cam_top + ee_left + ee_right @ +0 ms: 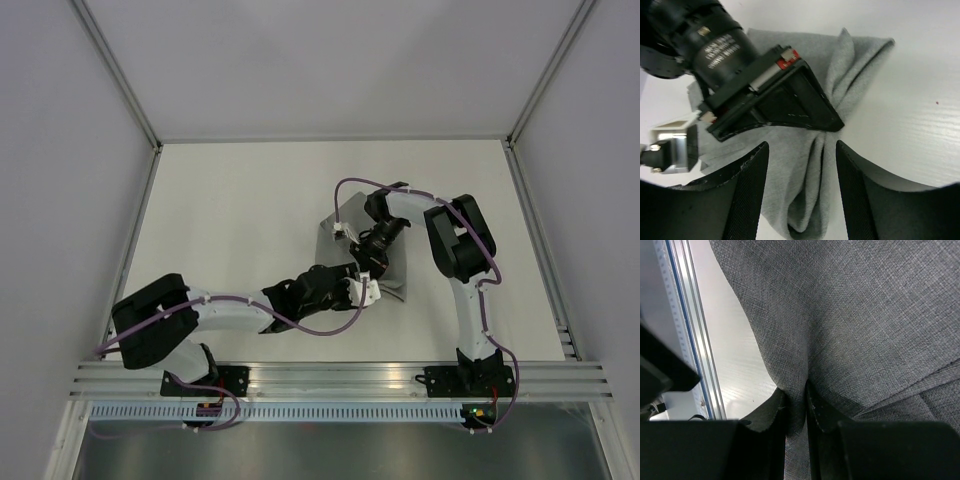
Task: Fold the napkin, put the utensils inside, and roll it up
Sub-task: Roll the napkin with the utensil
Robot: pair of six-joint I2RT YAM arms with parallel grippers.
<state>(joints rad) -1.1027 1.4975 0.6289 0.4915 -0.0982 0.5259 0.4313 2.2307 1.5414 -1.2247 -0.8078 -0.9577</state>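
Observation:
The grey napkin (342, 216) lies crumpled mid-table, partly under both arms. My right gripper (372, 257) is shut on a fold of it; in the right wrist view the cloth (855, 315) is pinched between the fingertips (771, 412) and fills most of the frame. My left gripper (366, 291) is open just in front of it. In the left wrist view its fingers (747, 192) straddle a bunched ridge of the napkin (807, 195) without closing, and the right gripper's black body (785, 100) holds the cloth just beyond. No utensils are in view.
An aluminium rail (340, 376) runs along the near edge of the white table (240, 200); it also shows in the right wrist view (690, 340). Metal frame posts (130, 250) and white walls bound the sides and back.

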